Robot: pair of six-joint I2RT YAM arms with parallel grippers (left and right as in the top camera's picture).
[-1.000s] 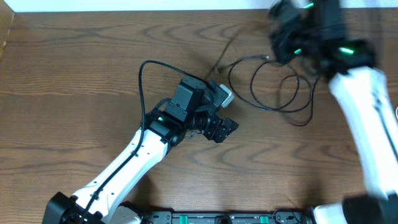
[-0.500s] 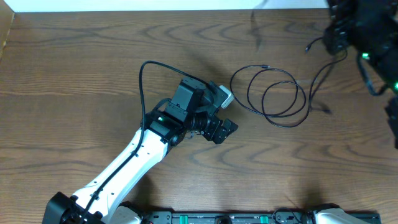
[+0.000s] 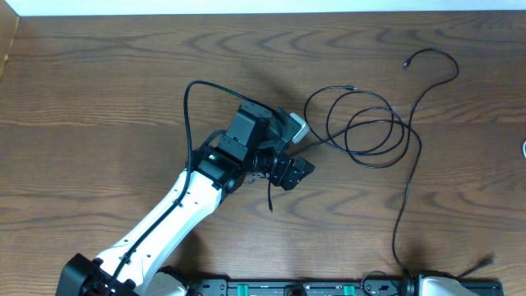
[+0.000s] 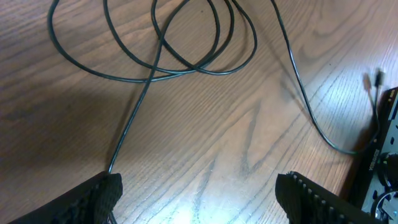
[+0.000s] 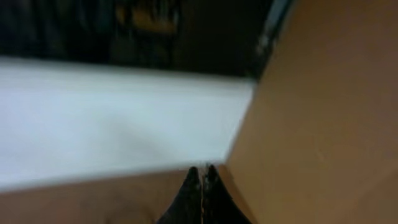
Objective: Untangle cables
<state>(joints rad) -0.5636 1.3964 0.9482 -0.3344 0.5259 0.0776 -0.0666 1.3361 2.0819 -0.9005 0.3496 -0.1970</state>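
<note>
The thin black cable (image 3: 332, 89) lies in overlapping loops on the wooden table, right of centre. One plug end (image 3: 406, 62) lies at the far right, and one strand runs down toward the front edge. Another end (image 3: 269, 205) lies just below my left gripper (image 3: 294, 173). That gripper is wide open and well above the table. In the left wrist view (image 4: 199, 202) the cable (image 4: 151, 78) runs up to its left finger (image 4: 93, 199). My right gripper (image 5: 202, 180) is shut, blurred, facing a white wall, and out of the overhead view. I see no white cable for certain.
A white sliver (image 3: 523, 149) shows at the table's right edge; I cannot tell what it is. The left arm's thicker black cord (image 3: 187, 99) arcs above the arm. A black rail (image 3: 296, 288) runs along the front edge.
My right arm has swung out of the overhead view to the right. The black cable it carried has dropped, spread out rightward and now trails to the front edge. The left arm has not moved.
</note>
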